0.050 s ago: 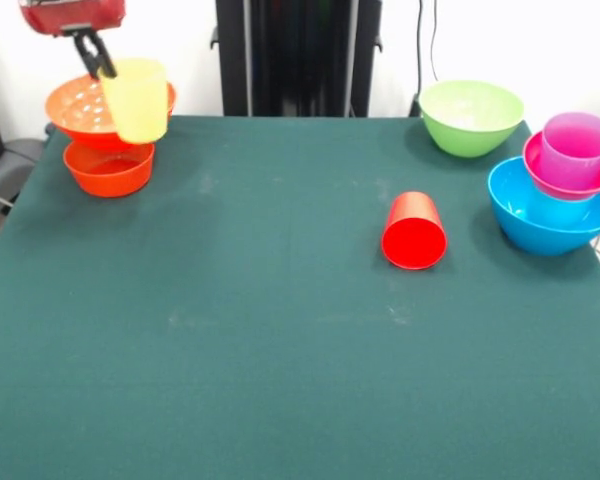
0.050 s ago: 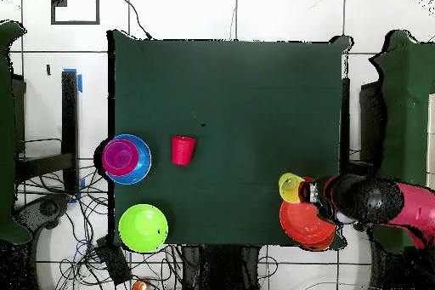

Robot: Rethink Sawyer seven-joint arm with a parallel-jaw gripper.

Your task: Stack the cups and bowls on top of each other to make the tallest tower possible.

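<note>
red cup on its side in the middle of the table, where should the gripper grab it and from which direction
Come straight down on the red cup and close across its side wall near the middle. It lies on its side with the open mouth toward the front camera, so the rim is awkward to reach from above. Nothing stands close around it.

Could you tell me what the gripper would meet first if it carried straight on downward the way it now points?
Holding the yellow cup, the gripper points down; the cup would probably meet the wide orange bowl, stacked on another orange bowl, though depth is uncertain.

A robotics lab: green-clothed table [image 1: 280, 330], tiled floor [image 2: 280, 14] (loose cables [image 2: 51, 210] alongside), bare white wall [image 1: 540, 40].
</note>
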